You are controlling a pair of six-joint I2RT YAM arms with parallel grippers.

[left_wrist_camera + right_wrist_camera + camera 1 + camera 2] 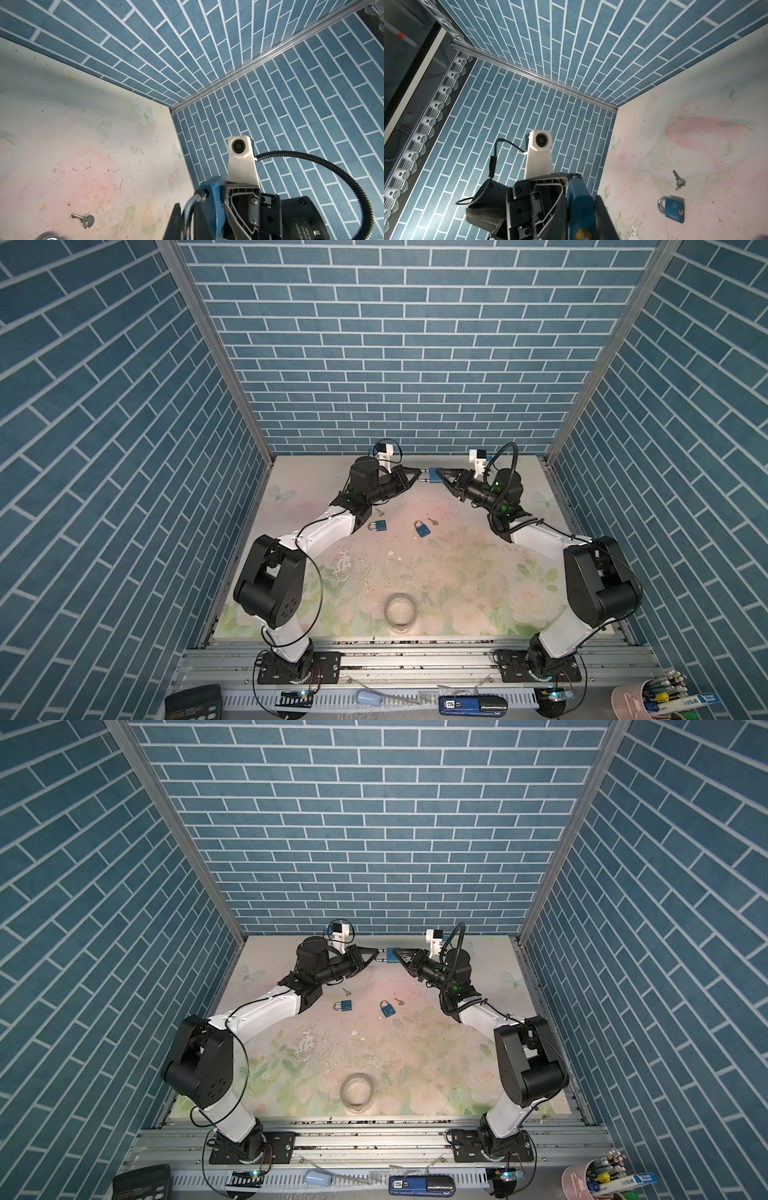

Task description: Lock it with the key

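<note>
Jaws share one blue padlock point(434, 477) above the surface's point(415, 572) far edge.
Left jaws pinch its shackle point(188, 204), right jaws squeeze its body; a crooked push could make it slip.

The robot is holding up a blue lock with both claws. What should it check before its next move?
1. Right gripper shut on the raised blue metal padlock: ok.
2. Left gripper shut on its silver shackle: ok.
3. Shackle pushed fully home: cannot tell.
4. Key in its keyhole: cannot tell; two small silver keys lie on the floral table.
5. Two other blue padlocks away from both grippers: ok.
</note>
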